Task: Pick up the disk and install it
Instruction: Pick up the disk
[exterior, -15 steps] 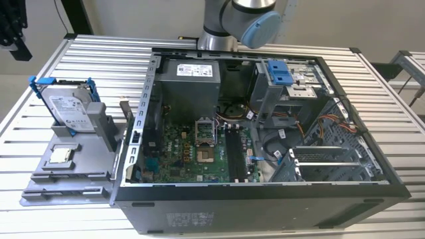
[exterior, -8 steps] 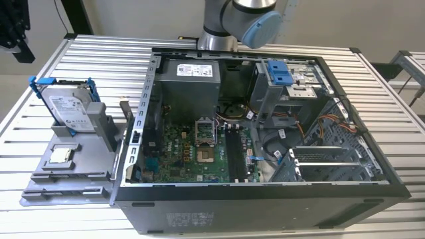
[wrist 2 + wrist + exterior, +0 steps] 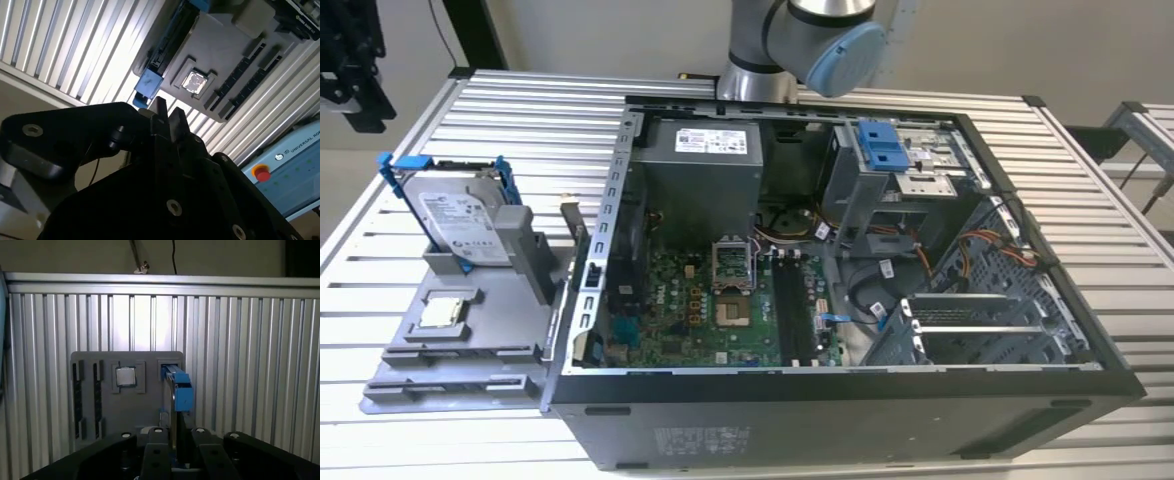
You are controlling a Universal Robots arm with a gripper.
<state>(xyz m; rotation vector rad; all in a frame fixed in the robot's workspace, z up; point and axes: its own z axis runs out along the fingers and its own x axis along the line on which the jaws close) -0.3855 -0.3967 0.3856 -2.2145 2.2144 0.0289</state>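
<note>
Pincer point(image 3: 168, 107) apart, empty, silver-grey disk point(image 3: 460, 225) upright, blue bracket, white label

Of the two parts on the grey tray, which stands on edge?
The disk, upright in its slot with a blue bracket; the chip lies flat in its recess.

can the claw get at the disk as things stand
Probably yes: the disk stands upright in its grey holder, top edge exposed, and the claw hangs above it with nothing between.
</note>
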